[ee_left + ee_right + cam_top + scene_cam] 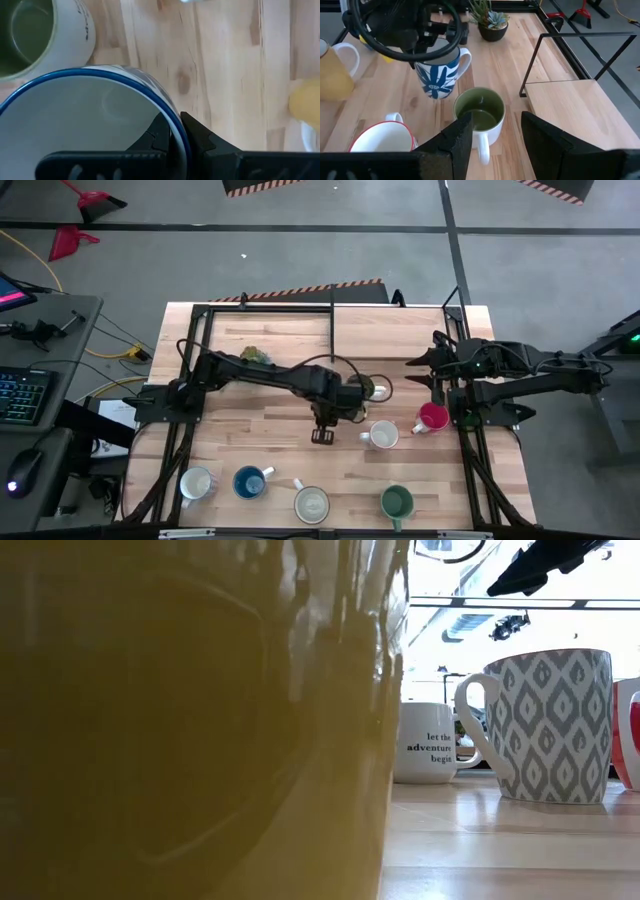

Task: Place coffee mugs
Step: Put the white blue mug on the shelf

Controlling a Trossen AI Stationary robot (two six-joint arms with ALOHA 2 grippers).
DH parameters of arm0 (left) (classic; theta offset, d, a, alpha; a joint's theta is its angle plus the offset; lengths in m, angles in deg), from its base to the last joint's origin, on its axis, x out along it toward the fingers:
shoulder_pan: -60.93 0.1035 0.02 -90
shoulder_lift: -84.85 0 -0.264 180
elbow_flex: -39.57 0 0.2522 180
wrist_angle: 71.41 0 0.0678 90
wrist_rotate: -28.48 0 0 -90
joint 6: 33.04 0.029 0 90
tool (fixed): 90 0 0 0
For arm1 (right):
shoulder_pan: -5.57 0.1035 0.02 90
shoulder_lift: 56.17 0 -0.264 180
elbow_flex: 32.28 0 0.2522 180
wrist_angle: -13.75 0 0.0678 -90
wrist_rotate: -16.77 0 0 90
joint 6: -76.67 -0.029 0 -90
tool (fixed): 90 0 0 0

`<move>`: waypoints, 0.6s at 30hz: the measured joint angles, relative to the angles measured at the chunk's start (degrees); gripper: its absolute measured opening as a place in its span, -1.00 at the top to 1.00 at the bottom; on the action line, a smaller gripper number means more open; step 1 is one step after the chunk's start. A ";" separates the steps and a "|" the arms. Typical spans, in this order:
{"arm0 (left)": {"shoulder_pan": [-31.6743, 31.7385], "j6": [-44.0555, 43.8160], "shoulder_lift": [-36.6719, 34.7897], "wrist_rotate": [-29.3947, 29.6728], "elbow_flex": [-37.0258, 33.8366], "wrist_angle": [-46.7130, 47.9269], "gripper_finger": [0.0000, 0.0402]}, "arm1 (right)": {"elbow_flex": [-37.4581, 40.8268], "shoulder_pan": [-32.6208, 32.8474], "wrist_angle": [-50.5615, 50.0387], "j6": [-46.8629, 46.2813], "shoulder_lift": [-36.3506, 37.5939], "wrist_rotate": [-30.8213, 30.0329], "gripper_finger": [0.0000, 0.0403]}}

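Ceramic, glazed, blue-leaf-on-white: the mug (pixel 440 75) now in play sits mid-worktop, w/ the left hand (pixel 176 131) pinched shut on its blue-trimmed rim, one finger inside the wall, one outside; in the right wrist view it stands upright just off the wood or barely touching, can't tell which; handle points toward the plant pot (pixel 493 26).

Handling, my guess: stiff, fairly heavy for a rim pinch, slick glaze, chips if dropped or knocked against a neighbour; the rim grip works but the mug may swing, so slow moves; a hold on the wall opposite the handle looks safest; long axis vertical, mouth up.

Neighbours: green-lined white mug (pixel 479 116) just beside it, upright, handle toward the right hand (pixel 496 131), which hovers w/ fingers partly open, nothing between them; red mug (pixel 432 418) near the right arm; grey-patterned mug (pixel 548 722) nearby, upright, handle toward the lettered white mug (pixel 432 743) in the low view.

Front row in the high view, all mouth-up: pale mug (pixel 196 483), blue mug (pixel 249 481), cream mug (pixel 311 503), green mug (pixel 396 501); well apart from one another. A yellowish mug (pixel 200 720) blocks most of the low view, too near to read.

Wooden worktop (pixel 270 440) has bare space between the held mug and the front row.
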State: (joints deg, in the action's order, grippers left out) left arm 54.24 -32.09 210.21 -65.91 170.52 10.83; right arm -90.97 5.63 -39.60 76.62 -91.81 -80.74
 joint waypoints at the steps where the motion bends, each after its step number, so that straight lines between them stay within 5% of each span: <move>1: -0.35 -0.13 0.00 -0.01 -0.40 -1.02 0.95 | 0.00 0.00 0.01 0.00 0.00 0.08 0.21; 18: -3.43 -4.42 0.00 0.13 -6.81 -11.23 0.95 | 0.02 -0.01 3.65 0.02 0.02 1.74 0.21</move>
State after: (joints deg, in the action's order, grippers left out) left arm 50.80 -36.51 210.21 -65.78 163.70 -0.40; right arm -90.95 5.62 -35.95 76.64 -91.79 -79.00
